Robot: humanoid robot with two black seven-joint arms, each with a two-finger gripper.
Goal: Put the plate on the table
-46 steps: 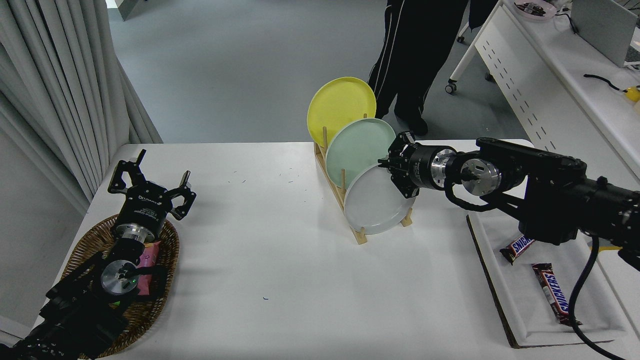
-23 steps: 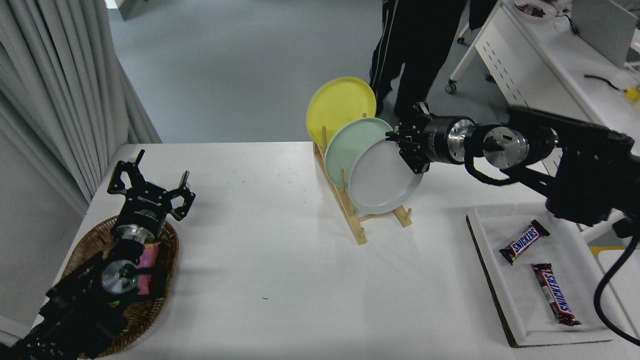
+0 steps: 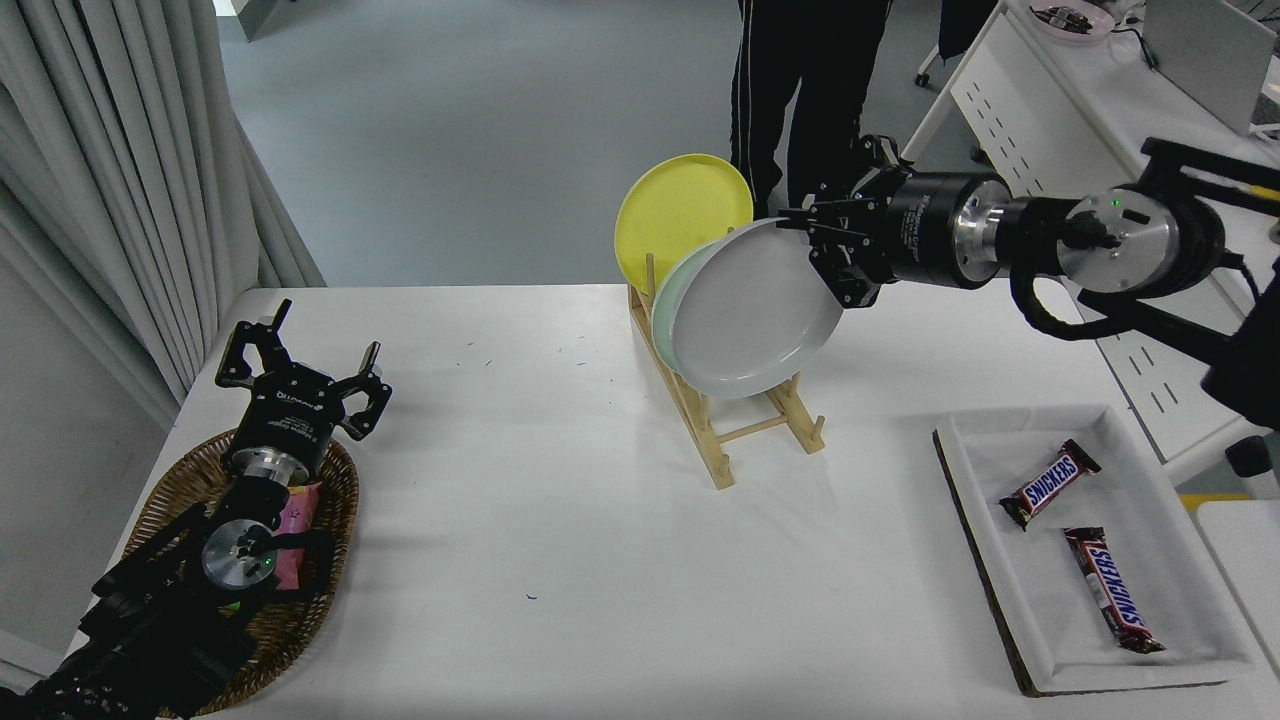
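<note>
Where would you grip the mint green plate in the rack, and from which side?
Probably its upper rim, pinched across the thin edge from above. The mint green plate stands on edge in the wooden rack, so only the rim is free. The grey plate held by the right gripper covers its front; the yellow plate stands behind.

Three plates (grey (image 3: pixel 755 310), yellow (image 3: pixel 680 205), mint (image 3: pixel 668 300)), one wooden rack (image 3: pixel 735 435), two chocolate bars (image 3: pixel 1048 484) (image 3: pixel 1112 588), one tray (image 3: pixel 1190 560), one basket (image 3: pixel 330 490), two grippers (image 3: pixel 300 375) (image 3: pixel 815 245)
</note>
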